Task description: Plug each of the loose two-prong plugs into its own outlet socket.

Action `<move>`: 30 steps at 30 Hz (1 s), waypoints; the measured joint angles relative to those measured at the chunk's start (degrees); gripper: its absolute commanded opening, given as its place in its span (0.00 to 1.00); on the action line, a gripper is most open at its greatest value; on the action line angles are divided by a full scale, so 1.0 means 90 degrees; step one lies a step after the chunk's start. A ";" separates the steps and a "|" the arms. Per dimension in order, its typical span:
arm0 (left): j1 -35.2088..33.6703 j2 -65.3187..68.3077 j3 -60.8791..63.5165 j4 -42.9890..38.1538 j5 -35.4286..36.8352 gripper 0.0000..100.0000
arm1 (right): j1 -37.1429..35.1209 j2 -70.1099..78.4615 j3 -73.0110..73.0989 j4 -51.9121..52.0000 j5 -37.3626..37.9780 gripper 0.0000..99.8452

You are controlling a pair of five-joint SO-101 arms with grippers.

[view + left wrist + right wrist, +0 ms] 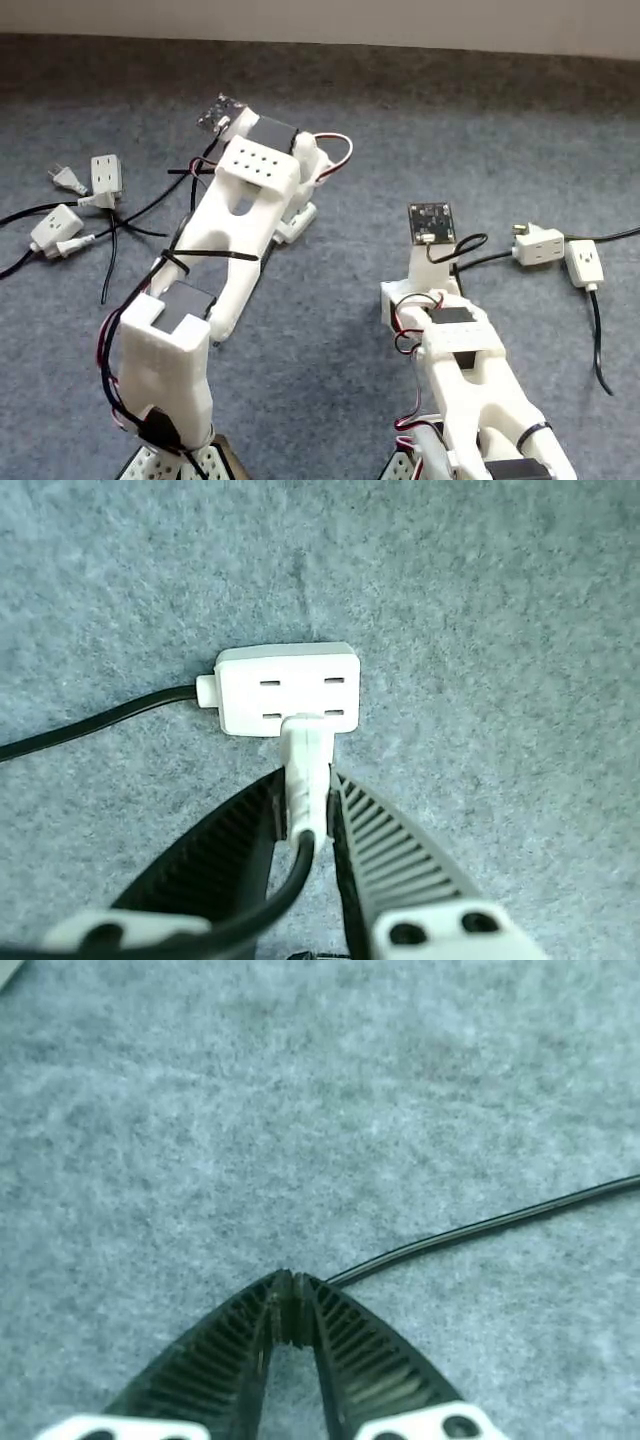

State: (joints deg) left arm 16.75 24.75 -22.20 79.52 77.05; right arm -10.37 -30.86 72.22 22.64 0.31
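Where the left gripper stands: the left gripper [307, 790] sits just short of the white outlet block [288, 680], its ribbed fingers [385, 835] pinching a white two-prong plug [304, 745] by its flat sides.
Plug: its nose overlaps the near edge of the outlet block's upward face in view. The prongs are hidden, so whether they are in at all, and how deep, cannot be told. The plug's cord [285, 890] trails back from the block between the fingers.
Outlet block: it lies flat on the grey carpet [480, 600] with four slots on its upward face. The block's lead [90, 728] leaves from an end face.
Right gripper: the right gripper [292, 1305] is well apart from the outlet block, fingers pressed together with nothing seen between them. A black cord [480, 1228] runs out from just beside the tips.
Farther out: a second outlet tap [105, 172], with a loose plug [68, 180] just beside it, lies well away from the outlet block.
Step in hand: probably seating this plug in a socket on the upward face.
Doing it well: push straight along the prongs and keep the plug square to the block's face. The block looks unbraced and would likely slide on the carpet or twist on its lead, so press slowly. Let go only once the plug body sits flush against the block.
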 measured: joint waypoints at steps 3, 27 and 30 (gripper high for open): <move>0.0000 0.0264 0.0000 0.0000 0.0000 0.01 | 0.0000 0.0000 0.0000 0.0000 0.0000 0.01; -0.0010 0.0518 -0.0225 -0.0527 -0.0186 0.01 | 0.0000 0.0000 0.0000 0.0000 0.0000 0.01; -0.0010 0.0713 -0.0225 -0.0596 -0.0186 0.01 | 0.0000 0.0000 0.0000 0.0000 0.0000 0.01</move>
State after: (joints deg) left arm 16.66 31.16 -24.22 74.15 75.38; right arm -10.37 -30.86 72.22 22.64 0.31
